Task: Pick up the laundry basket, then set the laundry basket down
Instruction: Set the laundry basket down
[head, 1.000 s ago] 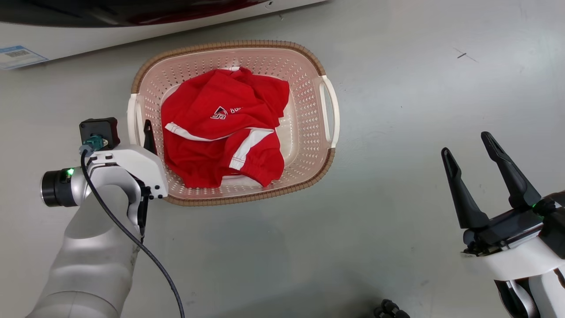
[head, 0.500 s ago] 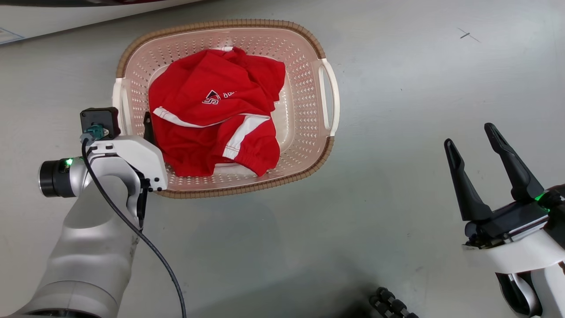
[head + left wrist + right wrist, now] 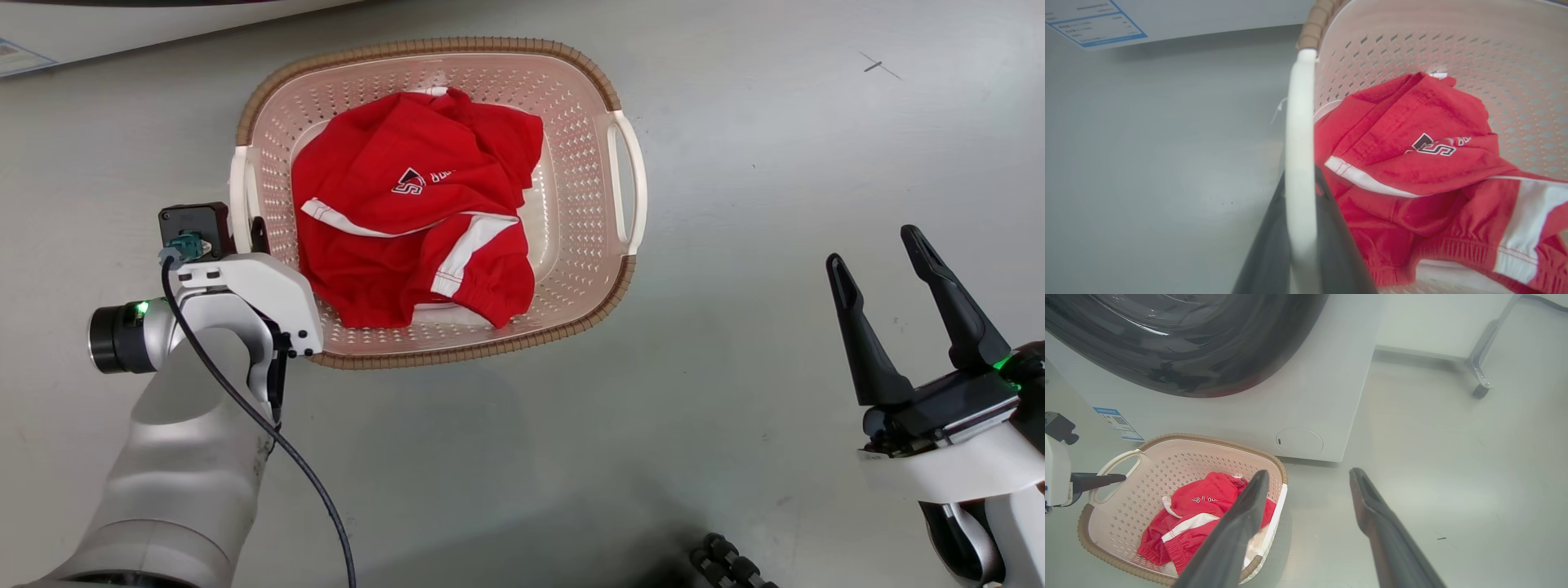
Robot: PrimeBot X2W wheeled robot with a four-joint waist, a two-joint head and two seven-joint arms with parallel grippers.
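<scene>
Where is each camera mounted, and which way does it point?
Head view: on the head, looking down at the laundry basket; left claw and right claw show.
Left wrist view: on the left wrist, looking along its fingers, which pinch the basket's white handle.
Right wrist view: on the right wrist, facing the washing machine; its open fingers show.
Shared: all see the red clothes in the basket.
</scene>
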